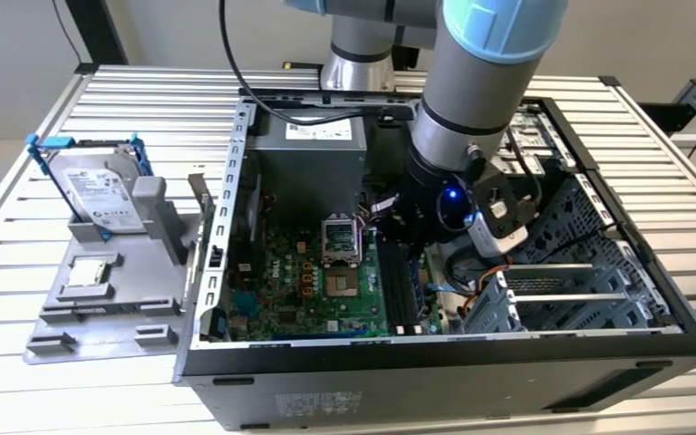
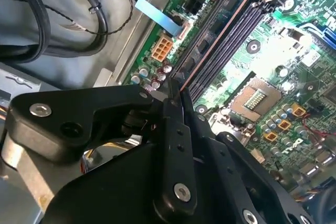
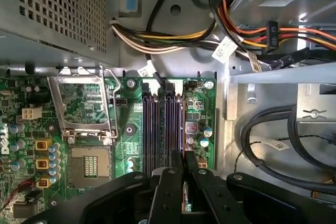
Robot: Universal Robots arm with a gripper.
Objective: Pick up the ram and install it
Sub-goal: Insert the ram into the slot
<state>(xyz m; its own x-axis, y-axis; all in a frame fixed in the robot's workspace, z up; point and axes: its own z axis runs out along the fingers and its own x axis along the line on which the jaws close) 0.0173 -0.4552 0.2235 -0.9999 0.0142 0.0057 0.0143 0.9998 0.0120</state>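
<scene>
Green motherboard (image 3: 94,129) lies under your claw (image 3: 184,179), whose fingers are pinched on the ram (image 2: 223,30), standing edge-on in a memory slot (image 3: 173,124) right of the socket (image 3: 86,161). Keep it square and press evenly.

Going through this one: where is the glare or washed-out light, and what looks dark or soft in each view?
Exterior view: the slatted table is washed out near the front, while the computer case interior is dim, with a blue light on the gripper. Second wrist view: the motherboard glares brightly; the near black gripper looks soft. First wrist view: even light, gripper dark.
</scene>
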